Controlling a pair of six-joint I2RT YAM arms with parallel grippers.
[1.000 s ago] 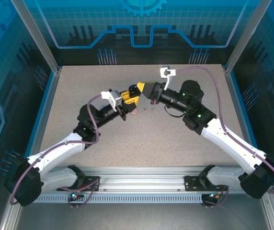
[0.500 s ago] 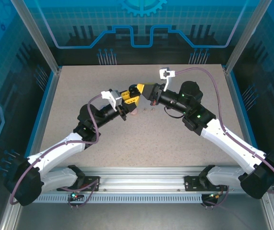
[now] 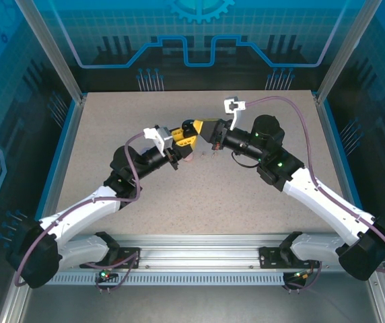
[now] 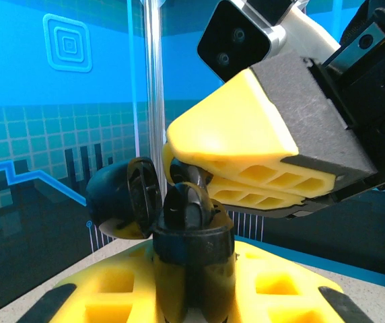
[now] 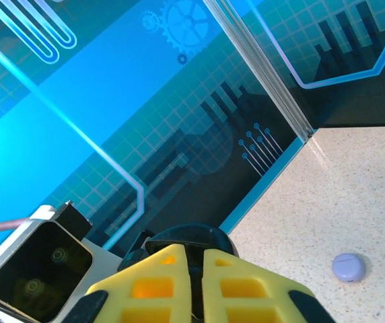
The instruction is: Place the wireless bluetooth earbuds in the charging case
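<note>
Left fingers (image 4: 105,296): pinching the black case (image 4: 192,252) low on its body, with one yellow finger on each side.
Black case: upright in that pinch and lifted off the bench (image 3: 246,195). Its round lid (image 4: 122,198) hangs open to the left in the left wrist view.
Black earbud (image 4: 184,205): stands out of the open top of the case, partly inside. How deep it sits cannot be told.
Right fingers (image 4: 233,128): pressed almost together, with only a thin slit between them in the right wrist view. Their tips point sideways at the mouth of the case, at or just above the earbud. I cannot tell whether they pinch it.
Meeting point: from above, the two pairs of fingers come tip to tip over the middle of the bench, the left arm reaching in from the near left and the right arm from the near right.
Pink thing (image 3: 188,159): lies on the bench just beside the left fingers, too small to make out.
Lilac case (image 5: 348,267): round and shut, flat on the bench, well apart from the right fingers.
</note>
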